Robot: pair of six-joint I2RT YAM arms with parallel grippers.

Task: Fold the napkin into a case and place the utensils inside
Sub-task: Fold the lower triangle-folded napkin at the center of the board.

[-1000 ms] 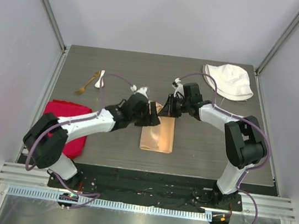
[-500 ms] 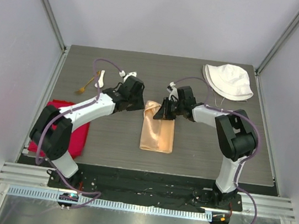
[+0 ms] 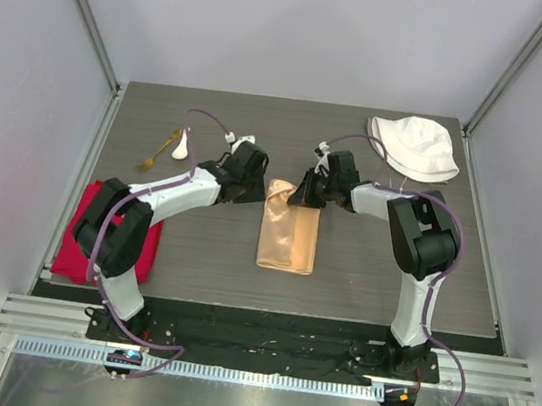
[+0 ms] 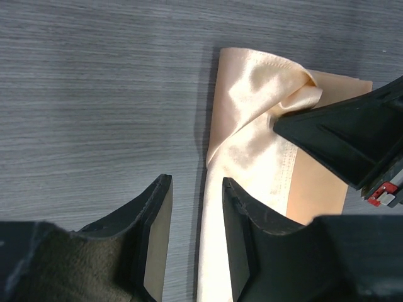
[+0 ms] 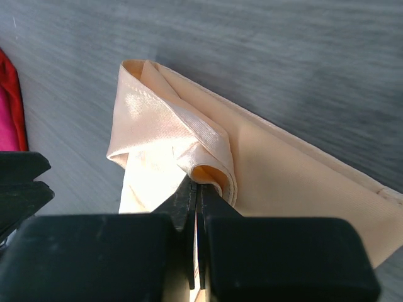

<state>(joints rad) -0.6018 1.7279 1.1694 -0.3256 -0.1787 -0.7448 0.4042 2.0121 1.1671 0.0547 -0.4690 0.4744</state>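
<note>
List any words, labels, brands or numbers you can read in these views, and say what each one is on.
No text can be read in any view.
Small red tag on the right hand: pale marks, too small and blurred to read.
Napkin, white hat, red cloth: no print or label visible.

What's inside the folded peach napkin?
Nothing shows in the lifted top fold of the napkin, pinched by the right gripper. The spoon and fork lie apart on the table. Between the lower flat layers is hidden.
</note>
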